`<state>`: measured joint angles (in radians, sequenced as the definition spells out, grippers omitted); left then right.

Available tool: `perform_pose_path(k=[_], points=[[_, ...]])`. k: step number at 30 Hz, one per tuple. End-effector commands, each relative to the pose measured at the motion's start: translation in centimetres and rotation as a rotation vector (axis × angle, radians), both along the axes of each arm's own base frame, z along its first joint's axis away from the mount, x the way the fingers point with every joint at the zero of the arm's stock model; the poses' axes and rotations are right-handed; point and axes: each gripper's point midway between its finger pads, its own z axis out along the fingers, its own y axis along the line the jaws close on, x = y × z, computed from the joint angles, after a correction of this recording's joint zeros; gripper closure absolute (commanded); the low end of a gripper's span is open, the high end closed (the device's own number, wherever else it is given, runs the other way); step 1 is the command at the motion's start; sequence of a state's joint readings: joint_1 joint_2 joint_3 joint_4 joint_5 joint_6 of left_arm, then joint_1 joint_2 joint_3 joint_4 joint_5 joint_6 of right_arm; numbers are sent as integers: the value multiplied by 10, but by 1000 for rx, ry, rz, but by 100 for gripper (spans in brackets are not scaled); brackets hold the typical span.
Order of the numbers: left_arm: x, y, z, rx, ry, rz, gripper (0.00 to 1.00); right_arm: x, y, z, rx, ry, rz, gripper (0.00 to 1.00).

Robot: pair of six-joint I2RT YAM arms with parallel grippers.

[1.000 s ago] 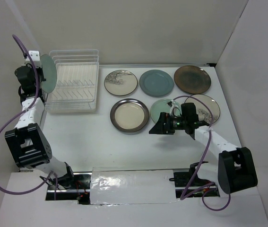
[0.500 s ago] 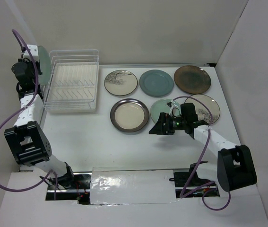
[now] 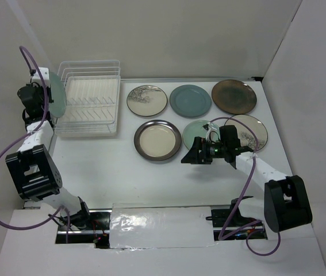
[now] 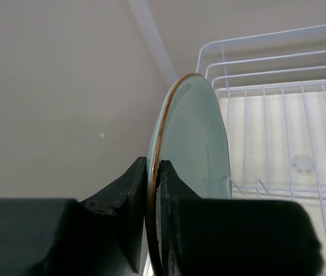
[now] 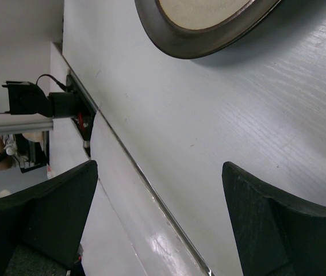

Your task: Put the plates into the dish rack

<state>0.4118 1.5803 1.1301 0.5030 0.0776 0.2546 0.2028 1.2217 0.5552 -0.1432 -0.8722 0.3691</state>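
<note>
My left gripper [image 3: 46,91] is shut on the rim of a pale green plate [image 3: 58,95], held on edge just left of the white wire dish rack [image 3: 91,109]. In the left wrist view both fingers pinch the plate [image 4: 194,135] at its gold rim, and the gripper [image 4: 154,172] faces the rack [image 4: 277,109], which holds no plates. My right gripper [image 3: 190,156] is open and empty above the table, near the cream plate with a dark rim [image 3: 157,140], whose edge shows in the right wrist view [image 5: 208,23] above the gripper [image 5: 158,169].
A cream branch-pattern plate [image 3: 146,99], a blue-grey plate [image 3: 190,100] and a dark brown plate [image 3: 234,96] lie in the back row. A pale green flower plate [image 3: 199,130] and another branch-pattern plate [image 3: 249,127] lie partly under my right arm. White walls stand close on both sides.
My left gripper lifted the green plate up and back, then brought it down again beside the rack's left edge. The right arm has hardly moved.
</note>
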Motion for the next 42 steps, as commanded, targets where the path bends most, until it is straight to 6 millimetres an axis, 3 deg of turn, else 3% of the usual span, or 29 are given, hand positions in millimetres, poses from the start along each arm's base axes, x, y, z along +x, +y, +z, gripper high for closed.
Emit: perform_pose_path(k=[1,5,7,17,20,24,26,27,28,30,31,32,35,36,38,39,40,42], points=[[-1,2,64,117,-216,-19,100,8,0,5,5,-50,1,5],[-6,1,49,109,-193,-31,100,8,0,5,5,-50,1,5],[-6,0,43,94,-185,-32,95,8,0,5,5,-50,1,5],[-8,-4,28,44,-160,-26,57,6,0,6,7,-59,1,5],[-12,-5,34,16,-180,1,44,6,0,8,9,-68,1,5],[-11,-12,44,-40,-200,27,36,5,-2,10,1,-70,-7,5],[-16,-12,64,-94,-251,68,22,7,-2,11,-6,-71,-14,5],[-14,-17,59,-130,-230,73,18,6,-4,11,-15,-71,-23,5],[-17,-17,74,-171,-266,84,16,9,-3,18,-10,-93,-23,5],[-22,-31,91,-224,-295,71,15,9,-5,19,-18,-100,-32,5],[-22,-44,96,-286,-299,55,3,10,-5,21,-21,-113,-39,5],[-29,-51,107,-321,-316,54,0,11,-7,22,-19,-105,-52,5],[-33,-88,108,-492,-261,-6,0,11,-11,19,-27,-99,-70,5],[-41,-101,117,-532,-265,-33,0,10,-13,17,-24,-86,-84,5],[-48,-140,106,-658,-187,-116,0,9,-16,17,-19,-77,-103,5],[-58,-155,115,-687,-187,-167,0,7,-16,18,-14,-71,-110,5],[-62,-185,102,-754,-125,-248,0,8,-16,23,-2,-81,-118,5],[-78,-223,79,-824,-9,-328,2,9,-18,25,4,-88,-144,5]])
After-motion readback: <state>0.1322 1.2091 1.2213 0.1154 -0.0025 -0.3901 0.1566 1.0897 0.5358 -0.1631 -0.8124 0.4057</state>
